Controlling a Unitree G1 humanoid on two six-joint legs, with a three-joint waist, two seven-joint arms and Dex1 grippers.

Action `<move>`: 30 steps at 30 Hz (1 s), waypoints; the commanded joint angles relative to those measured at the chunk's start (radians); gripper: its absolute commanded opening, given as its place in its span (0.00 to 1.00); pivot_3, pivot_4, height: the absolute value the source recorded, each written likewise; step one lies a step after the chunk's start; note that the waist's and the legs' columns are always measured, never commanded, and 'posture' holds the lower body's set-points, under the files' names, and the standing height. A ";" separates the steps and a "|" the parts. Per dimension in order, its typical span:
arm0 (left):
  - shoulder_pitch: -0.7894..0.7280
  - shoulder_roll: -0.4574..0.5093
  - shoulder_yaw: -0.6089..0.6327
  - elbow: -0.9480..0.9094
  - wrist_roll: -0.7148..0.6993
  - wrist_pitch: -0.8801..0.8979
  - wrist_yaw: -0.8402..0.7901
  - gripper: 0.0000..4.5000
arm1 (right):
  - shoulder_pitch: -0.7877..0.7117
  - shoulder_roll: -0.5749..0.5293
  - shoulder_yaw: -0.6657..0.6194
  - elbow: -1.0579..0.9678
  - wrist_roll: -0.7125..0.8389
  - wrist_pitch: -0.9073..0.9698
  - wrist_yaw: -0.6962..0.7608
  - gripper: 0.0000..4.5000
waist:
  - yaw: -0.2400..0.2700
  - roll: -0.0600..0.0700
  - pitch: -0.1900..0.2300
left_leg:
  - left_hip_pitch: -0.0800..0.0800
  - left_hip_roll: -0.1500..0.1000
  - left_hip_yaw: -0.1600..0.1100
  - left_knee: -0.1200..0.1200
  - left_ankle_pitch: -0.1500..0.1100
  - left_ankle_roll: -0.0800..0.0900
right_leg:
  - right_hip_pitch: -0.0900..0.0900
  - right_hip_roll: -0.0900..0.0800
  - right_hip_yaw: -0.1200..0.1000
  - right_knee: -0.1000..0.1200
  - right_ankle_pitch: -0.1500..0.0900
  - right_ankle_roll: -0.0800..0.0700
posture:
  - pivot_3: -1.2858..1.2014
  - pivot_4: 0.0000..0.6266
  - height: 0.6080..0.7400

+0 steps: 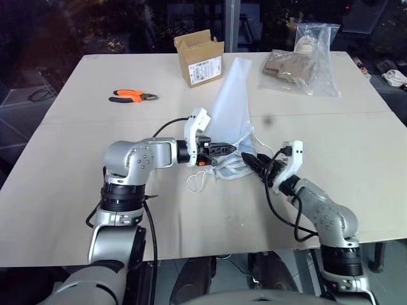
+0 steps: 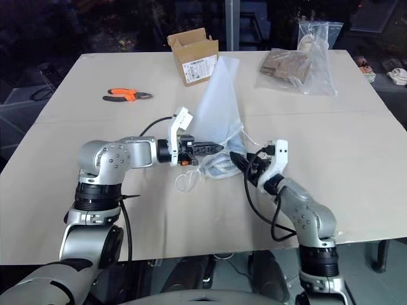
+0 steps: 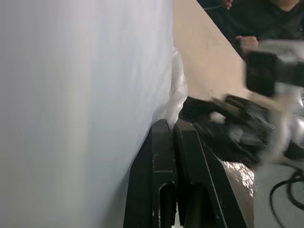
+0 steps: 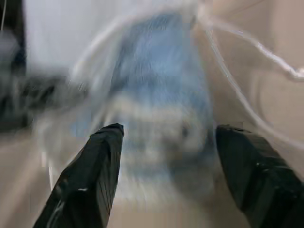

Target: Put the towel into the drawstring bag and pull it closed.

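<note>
- We see the left gripper (image 1: 230, 149) clenched on the drawstring bag (image 1: 230, 101), holding it up from the table (image 1: 76, 190).
- Our right gripper (image 4: 166, 137) is spread, empty.
- The towel (image 4: 156, 85) lies partly inside the bag, just ahead of it.

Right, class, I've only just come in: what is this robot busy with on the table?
It is packing a blue towel into a white drawstring bag. The left gripper is shut on the bag near its mouth, holding it up off the table. The right gripper sits open just in front of the mouth, where the towel lies partly out of the bag. The cords hang loose, so the bag is not yet pulled closed.
</note>
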 commanded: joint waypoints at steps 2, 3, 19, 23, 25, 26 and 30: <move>-0.052 -0.001 -0.016 0.015 -0.011 -0.020 -0.036 0.00 | -0.013 0.005 0.069 -0.007 -0.053 -0.010 0.000 0.74 | -0.003 0.000 0.000 | 0.000 0.000 0.000 0.000 0.000 0.000 | 0.000 0.000 0.000 0.000 0.000 0.000 | 0.52 0.24 1.00; -0.054 0.001 -0.019 0.020 -0.010 -0.021 -0.040 0.00 | -0.031 0.024 0.090 0.043 -0.079 -0.040 0.007 0.74 | -0.004 0.000 0.000 | 0.000 0.001 0.000 0.000 0.000 0.000 | 0.000 0.001 0.000 0.000 0.000 0.000 | 0.52 0.24 1.00; -0.053 0.102 -0.023 0.075 0.046 -0.099 -0.070 0.00 | -0.121 0.100 0.182 0.336 -0.312 -0.411 0.173 0.02 | -0.023 -0.002 -0.001 | 0.015 0.001 0.002 -0.008 0.000 0.000 | 0.011 0.001 0.003 -0.002 0.000 0.000 | 0.52 0.24 1.00; -0.047 0.129 -0.047 0.098 0.075 -0.130 -0.091 0.00 | -0.091 0.069 0.136 0.233 -0.267 -0.317 0.161 0.18 | -0.020 -0.002 -0.001 | 0.014 0.001 0.002 -0.011 0.000 0.000 | 0.010 0.000 0.002 -0.004 0.000 0.000 | 0.52 0.24 1.00; -0.051 0.142 -0.064 0.120 0.106 -0.164 -0.102 0.00 | -0.085 0.040 0.145 0.189 -0.266 -0.285 0.178 0.36 | -0.018 -0.001 0.000 | 0.014 0.001 0.002 -0.011 0.000 0.000 | 0.010 0.000 0.003 -0.005 0.000 0.000 | 0.52 0.24 1.00; -0.060 0.147 -0.072 0.139 0.124 -0.182 -0.104 0.00 | -0.093 0.039 0.138 0.177 -0.263 -0.266 0.170 0.46 | -0.018 -0.001 0.000 | 0.014 0.001 0.002 -0.012 0.000 0.000 | 0.010 0.000 0.002 -0.005 0.000 0.000 | 0.52 0.24 1.00; -0.093 0.151 -0.089 0.172 0.144 -0.209 -0.139 0.00 | -0.183 0.058 0.091 0.186 -0.241 -0.175 0.113 0.73 | -0.019 -0.001 0.000 | 0.013 0.001 0.002 -0.012 0.000 0.000 | 0.008 0.000 0.002 -0.005 0.000 0.000 | 0.52 0.24 1.00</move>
